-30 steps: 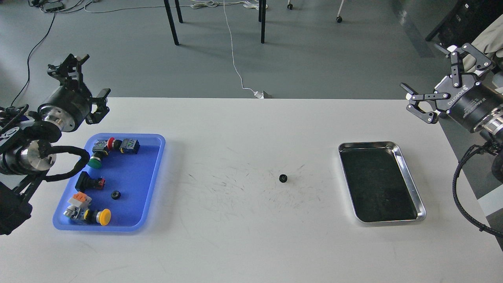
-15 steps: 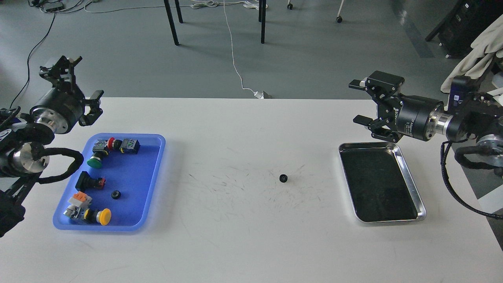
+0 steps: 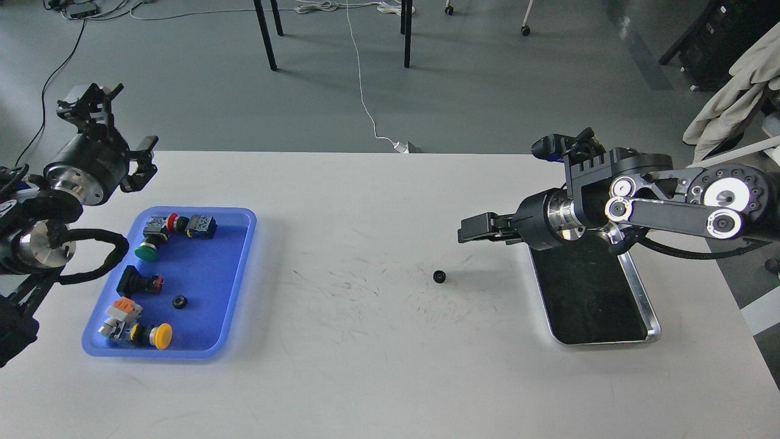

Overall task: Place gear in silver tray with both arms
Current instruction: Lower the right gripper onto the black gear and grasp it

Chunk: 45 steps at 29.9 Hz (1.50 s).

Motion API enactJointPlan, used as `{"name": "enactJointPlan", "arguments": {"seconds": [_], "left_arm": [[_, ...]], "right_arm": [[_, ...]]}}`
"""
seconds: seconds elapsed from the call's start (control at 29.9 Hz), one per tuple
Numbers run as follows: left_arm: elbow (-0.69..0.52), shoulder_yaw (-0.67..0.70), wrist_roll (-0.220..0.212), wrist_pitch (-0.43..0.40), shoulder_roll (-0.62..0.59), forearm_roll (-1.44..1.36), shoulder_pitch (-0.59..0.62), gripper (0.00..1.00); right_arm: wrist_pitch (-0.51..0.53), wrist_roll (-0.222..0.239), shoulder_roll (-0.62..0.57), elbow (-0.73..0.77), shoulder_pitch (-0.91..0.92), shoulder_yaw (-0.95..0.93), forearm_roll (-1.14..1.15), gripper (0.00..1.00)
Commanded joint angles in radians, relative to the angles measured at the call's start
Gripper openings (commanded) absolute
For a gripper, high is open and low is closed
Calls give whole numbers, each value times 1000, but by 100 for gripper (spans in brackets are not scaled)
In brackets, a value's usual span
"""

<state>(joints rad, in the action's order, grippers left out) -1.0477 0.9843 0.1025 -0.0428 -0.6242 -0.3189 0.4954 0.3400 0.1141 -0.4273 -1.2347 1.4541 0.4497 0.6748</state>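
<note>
A small black gear (image 3: pixel 439 277) lies on the white table (image 3: pixel 365 378), near its middle. To its right sits the silver tray (image 3: pixel 653 317), its dark bottom bare and its far end covered by my right arm. My right gripper (image 3: pixel 470 229) reaches leftward past the tray's left rim and hovers a little right of and beyond the gear, not touching it. It is seen edge-on, so its fingers cannot be told apart. My left gripper (image 3: pixel 116 129) is held open above the table's far left corner, with nothing in it.
A blue plastic tray (image 3: pixel 237 274) at the left holds several push-button switches and a second small black gear (image 3: pixel 178 302). Table legs and cables are on the floor beyond the far edge. A pale cloth (image 3: pixel 731 91) hangs at the far right.
My right arm has swung in from the far right, across the silver tray's far end, bringing its gripper near the gear. The left gripper has drifted slightly left and up.
</note>
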Motion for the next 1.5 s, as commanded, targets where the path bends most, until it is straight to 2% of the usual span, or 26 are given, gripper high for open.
{"name": "enactJointPlan", "arguments": {"seconds": [0.0, 0.17, 0.27, 0.37, 0.67, 0.84, 0.97, 1.47], "left_arm": [[0, 1, 0, 0, -5, 0, 2, 98], [-2, 2, 11, 0, -28, 0, 2, 98], [-2, 2, 14, -2, -38, 1, 2, 98], [-2, 4, 16, -2, -46, 1, 2, 98], [-11, 13, 16, -2, -49, 1, 0, 98], [-11, 14, 16, -2, -51, 1, 0, 98], [-11, 14, 16, -2, -54, 1, 0, 98], [-11, 16, 16, -5, -80, 1, 0, 98]], "right_arm": [[10, 1, 134, 92, 9, 61, -9, 96], [17, -1, 280, 210, 0, 128, -15, 95], [57, -1, 335, 256, -9, 150, -18, 93], [71, -1, 366, 273, -12, 155, -29, 92], [94, -1, 413, 296, -12, 194, -37, 82], [94, -2, 423, 310, -14, 221, -37, 71], [94, -1, 424, 313, -20, 222, -35, 67], [100, -1, 427, 322, -17, 253, -34, 34]]}}
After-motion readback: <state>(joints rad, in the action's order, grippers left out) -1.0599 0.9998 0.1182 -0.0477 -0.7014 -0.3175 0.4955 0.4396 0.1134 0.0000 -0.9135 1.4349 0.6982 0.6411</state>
